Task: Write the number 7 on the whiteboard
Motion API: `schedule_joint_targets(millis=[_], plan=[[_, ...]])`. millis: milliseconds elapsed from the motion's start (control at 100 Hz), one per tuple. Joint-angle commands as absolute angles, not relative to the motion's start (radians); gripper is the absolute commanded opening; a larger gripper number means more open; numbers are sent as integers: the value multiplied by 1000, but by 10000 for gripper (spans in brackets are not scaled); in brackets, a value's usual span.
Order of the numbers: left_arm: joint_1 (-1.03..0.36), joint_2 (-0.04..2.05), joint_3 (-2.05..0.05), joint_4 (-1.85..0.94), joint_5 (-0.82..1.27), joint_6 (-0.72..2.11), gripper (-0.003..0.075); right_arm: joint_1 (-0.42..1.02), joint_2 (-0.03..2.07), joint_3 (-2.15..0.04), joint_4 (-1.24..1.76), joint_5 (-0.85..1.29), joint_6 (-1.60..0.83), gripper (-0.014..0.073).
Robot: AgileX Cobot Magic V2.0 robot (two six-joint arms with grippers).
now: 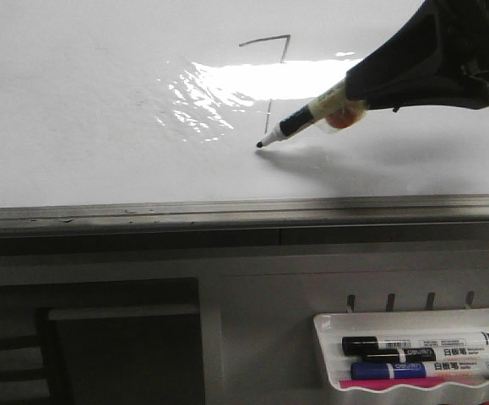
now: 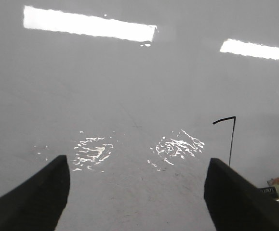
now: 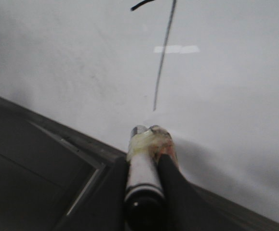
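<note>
**Desk:** What's on your screens?

**Me:** The whiteboard (image 1: pixel 75 101) fills the upper half of my front view, and the number 7 (image 1: pixel 271 76) sits right of its middle, partly under glare. My right gripper (image 1: pixel 358 101) is clamped on a marker (image 1: pixel 307 118), tip at the board just below the downstroke. My left gripper (image 2: pixel 137 192) faces the board, jaws spread wide, empty.

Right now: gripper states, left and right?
Left gripper: open, empty, over the glossy white whiteboard.
Right gripper: shut on the black-tipped white marker.
</note>
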State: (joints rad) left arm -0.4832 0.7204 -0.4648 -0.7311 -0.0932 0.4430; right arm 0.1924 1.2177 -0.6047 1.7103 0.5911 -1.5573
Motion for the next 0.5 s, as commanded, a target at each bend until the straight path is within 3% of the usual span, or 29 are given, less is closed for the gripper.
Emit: schedule_joint_targets(millis=[0,160,490], plan=[[-489,714,-496,-733,-145,438,531,190,1170,-628,1686,708,-1501,-48],[-568,718,-497,-662,-138,438,531,190,1133,-640,1485,729,-1311,-48],[-889,881,-524,-453,-157,438,523,190,1129,-807,1149,842,-941,-48]])
